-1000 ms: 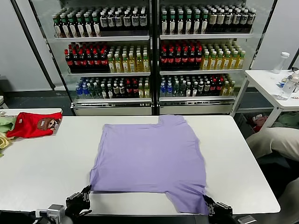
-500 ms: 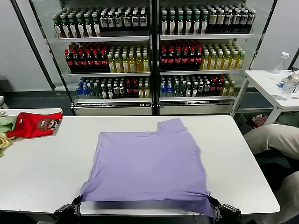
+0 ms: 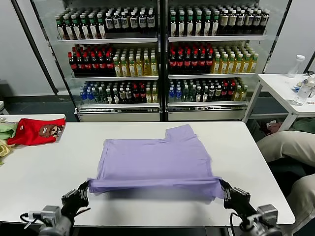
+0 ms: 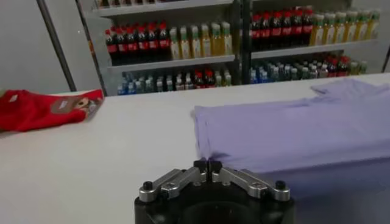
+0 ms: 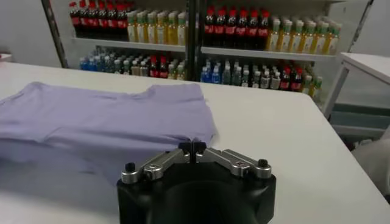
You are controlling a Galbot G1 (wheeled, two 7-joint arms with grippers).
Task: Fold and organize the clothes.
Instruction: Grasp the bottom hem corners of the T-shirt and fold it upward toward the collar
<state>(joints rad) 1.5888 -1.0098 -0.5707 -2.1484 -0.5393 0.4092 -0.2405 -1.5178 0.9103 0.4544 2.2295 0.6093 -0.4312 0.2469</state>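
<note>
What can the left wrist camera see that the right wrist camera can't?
Only the left wrist view shows the red shirt lying on the table, and the left gripper, shut. Only the right wrist view shows the right gripper, also shut, and the side table. Both show the purple shirt and the drink shelves.

Since a second ago I have raised both near corners of the lavender T-shirt (image 3: 155, 160) off the white table (image 3: 44, 167). The left gripper (image 3: 83, 187) and right gripper (image 3: 224, 188), clamped on them, have carried the near hem up and away from the table's front edge.
</note>
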